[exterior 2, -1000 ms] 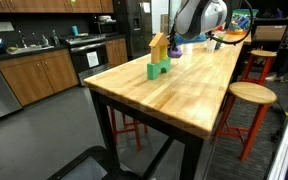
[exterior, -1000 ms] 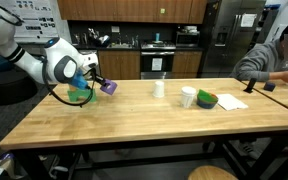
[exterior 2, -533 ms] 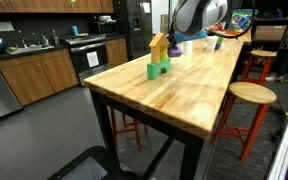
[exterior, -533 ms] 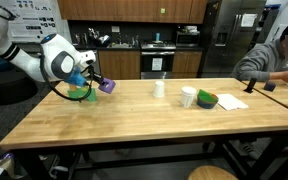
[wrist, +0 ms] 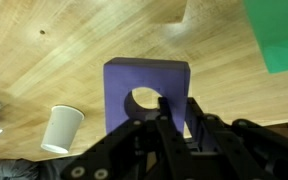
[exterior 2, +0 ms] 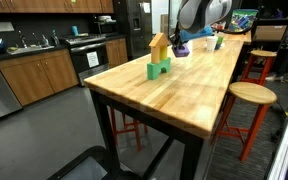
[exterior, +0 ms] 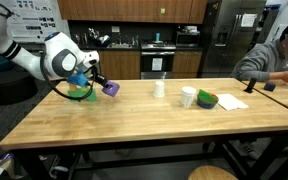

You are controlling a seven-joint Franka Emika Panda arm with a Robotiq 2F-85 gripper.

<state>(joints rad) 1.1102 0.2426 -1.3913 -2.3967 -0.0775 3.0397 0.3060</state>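
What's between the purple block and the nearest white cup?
Only bare tabletop between the purple block and that cup, seen in an exterior view and the wrist view.

The purple block (wrist: 120, 88) looks matt, the wooden table (wrist: 54, 50) smooth and faintly glossy
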